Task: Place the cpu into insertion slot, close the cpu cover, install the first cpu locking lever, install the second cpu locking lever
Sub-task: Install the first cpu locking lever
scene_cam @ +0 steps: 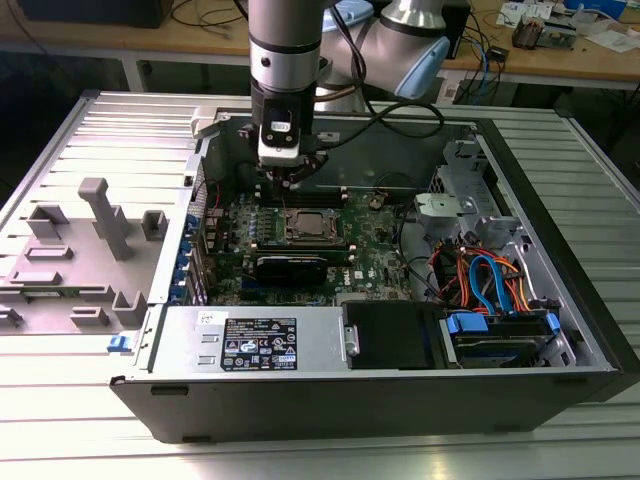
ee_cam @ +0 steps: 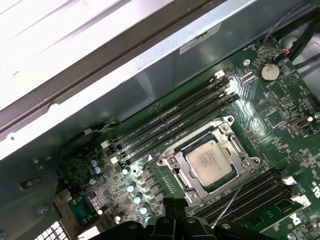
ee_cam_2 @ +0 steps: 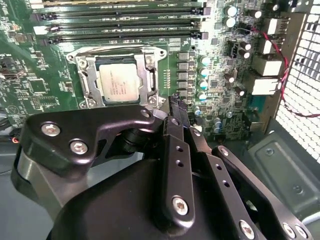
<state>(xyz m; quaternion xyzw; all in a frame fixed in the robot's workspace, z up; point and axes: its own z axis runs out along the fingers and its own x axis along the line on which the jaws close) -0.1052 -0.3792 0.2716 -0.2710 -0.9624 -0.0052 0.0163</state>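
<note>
"Cpu point(ee_cam_2: 118, 82) first: where is it?"

"Seated in its socket on the green board, silvery top up, just beyond my gripper point(ee_cam_2: 176, 107) in the second wrist view. The jaws are drawn together with nothing between them. They hang close to the socket's corner, clear of the chip."

"And the cpu cover?"

"I see the cpu cover point(ee_cam_2: 149, 75) lying flat around the chip, its window framing the metal top. In the first wrist view a thin wire lever point(ee_cam: 233, 198) slants from the socket's corner toward the gripper. I can't tell from here whether it is hooked down."

"Any writing you can read?"

"There is faint dark print on the cpu's top, too small for me to read, and white lettering dots the board. Past the socket run the long black memory slots point(ee_cam_2: 120, 22), side by side. In the exterior view the power supply point(scene_cam: 320, 330) at the case's near edge bears a black-and-white label point(scene_cam: 258, 345) packed with print and marks, also illegible to me. Toward the exterior view's right, blue and orange cables point(scene_cam: 485, 280) bunch over the drive bay. Farthest back, a wooden bench point(scene_cam: 570, 55) carries loose papers."
</note>
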